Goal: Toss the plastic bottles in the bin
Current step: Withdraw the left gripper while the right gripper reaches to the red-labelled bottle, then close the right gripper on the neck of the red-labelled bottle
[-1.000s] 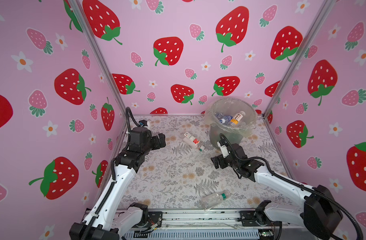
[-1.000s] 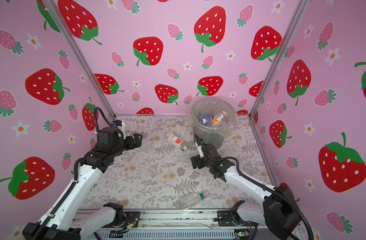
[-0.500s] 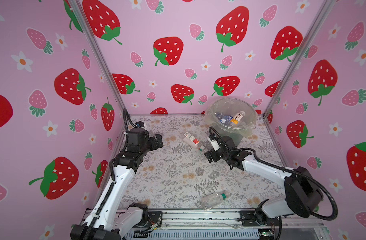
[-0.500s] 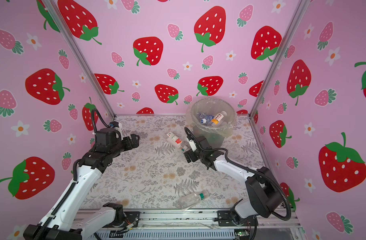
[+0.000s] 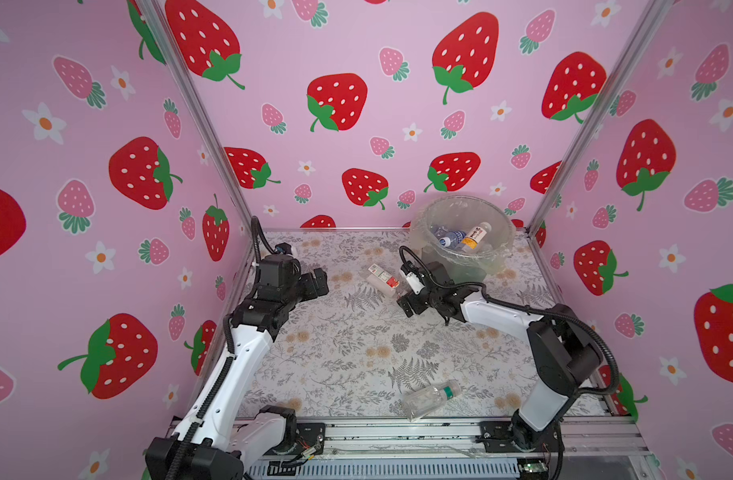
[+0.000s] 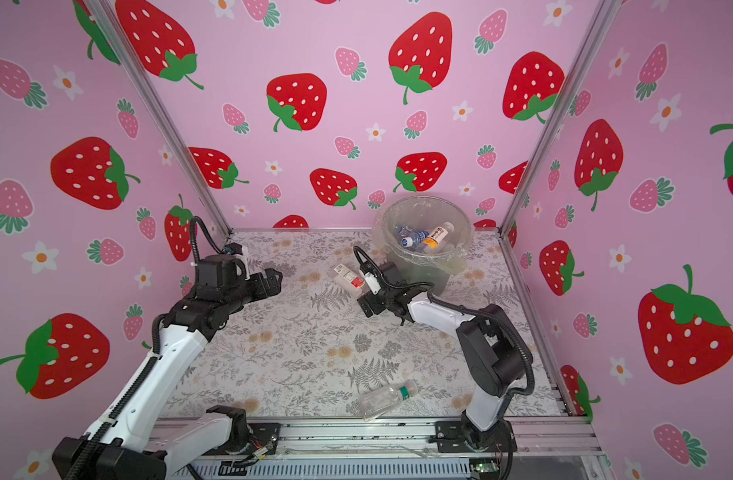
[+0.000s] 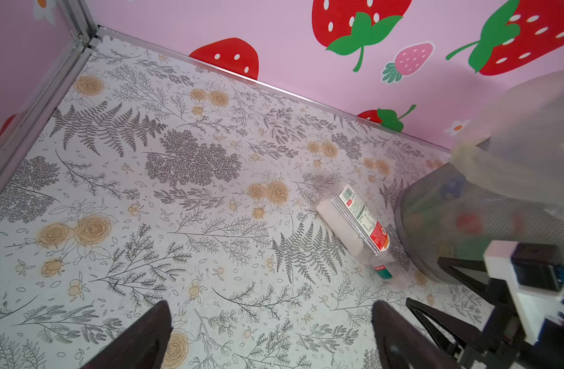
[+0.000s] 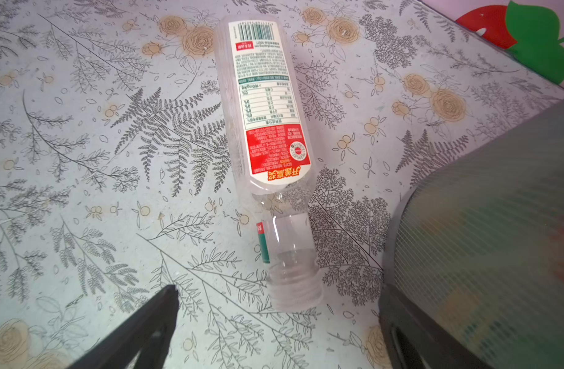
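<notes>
The right gripper (image 5: 403,293) hovers with its jaws spread wide at the cap end of a red-and-white labelled bottle (image 5: 382,279). The bottle lies on its side on the desk (image 5: 348,345), just beside the bin (image 5: 468,272) in the far right corner. The left gripper (image 5: 317,282), equally wide and empty, hangs near the left edge, and a clear bottle (image 5: 431,400) lies by the front edge.

The right tool (image 5: 405,293) has travelled across the tabletop (image 5: 356,340). In both top views it has moved leftward, away from the front of the bin (image 5: 481,266), to the neck end of the red-and-white-labelled bottle (image 5: 383,277). A second ago it stood well short of that bottle. Now, in the right wrist view, the cap (image 8: 293,294) lies just between its fingertips (image 8: 165,300). The right arm's elbow (image 5: 564,349) has swung inward from the near right corner as the forearm stretched out.
</notes>
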Controlling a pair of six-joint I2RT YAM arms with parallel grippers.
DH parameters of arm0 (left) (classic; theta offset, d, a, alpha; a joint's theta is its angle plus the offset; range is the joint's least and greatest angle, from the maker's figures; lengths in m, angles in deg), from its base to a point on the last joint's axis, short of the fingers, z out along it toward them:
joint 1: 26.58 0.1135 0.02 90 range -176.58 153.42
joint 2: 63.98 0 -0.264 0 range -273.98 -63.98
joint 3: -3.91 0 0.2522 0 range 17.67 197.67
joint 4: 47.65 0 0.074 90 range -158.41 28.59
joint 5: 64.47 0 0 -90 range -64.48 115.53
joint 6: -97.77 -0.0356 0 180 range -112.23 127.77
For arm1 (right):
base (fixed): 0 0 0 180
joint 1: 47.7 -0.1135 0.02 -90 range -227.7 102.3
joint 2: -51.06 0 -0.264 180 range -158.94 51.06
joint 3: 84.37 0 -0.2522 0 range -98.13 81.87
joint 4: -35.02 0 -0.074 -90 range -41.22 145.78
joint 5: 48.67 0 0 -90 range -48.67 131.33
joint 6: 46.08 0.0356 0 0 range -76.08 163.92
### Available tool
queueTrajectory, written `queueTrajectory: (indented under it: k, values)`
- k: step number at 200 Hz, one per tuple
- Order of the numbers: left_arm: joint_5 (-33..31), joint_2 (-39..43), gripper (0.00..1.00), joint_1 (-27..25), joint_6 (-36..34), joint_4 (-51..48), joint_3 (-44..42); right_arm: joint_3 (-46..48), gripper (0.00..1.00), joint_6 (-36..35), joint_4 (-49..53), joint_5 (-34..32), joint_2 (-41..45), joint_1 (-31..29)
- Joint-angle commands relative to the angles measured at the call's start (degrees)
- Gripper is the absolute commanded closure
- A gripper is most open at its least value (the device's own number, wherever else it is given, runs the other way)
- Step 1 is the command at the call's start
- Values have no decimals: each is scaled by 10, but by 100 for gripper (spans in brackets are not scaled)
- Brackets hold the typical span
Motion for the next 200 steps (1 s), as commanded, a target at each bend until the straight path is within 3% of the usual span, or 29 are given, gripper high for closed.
queueTrajectory:
  k: [1, 98, 200]
  values:
    - [2, 5, 1, 3, -2, -1, 12, -29, 1, -27, 14, 27, -25, 8]
    - [0, 8, 1, 4, -4, -1, 11, -94, 2, -31, 38, 60, -109, 33]
    - [1, 6, 1, 4, -6, -4, 13, -103, 28, -30, 28, 70, -158, 33]
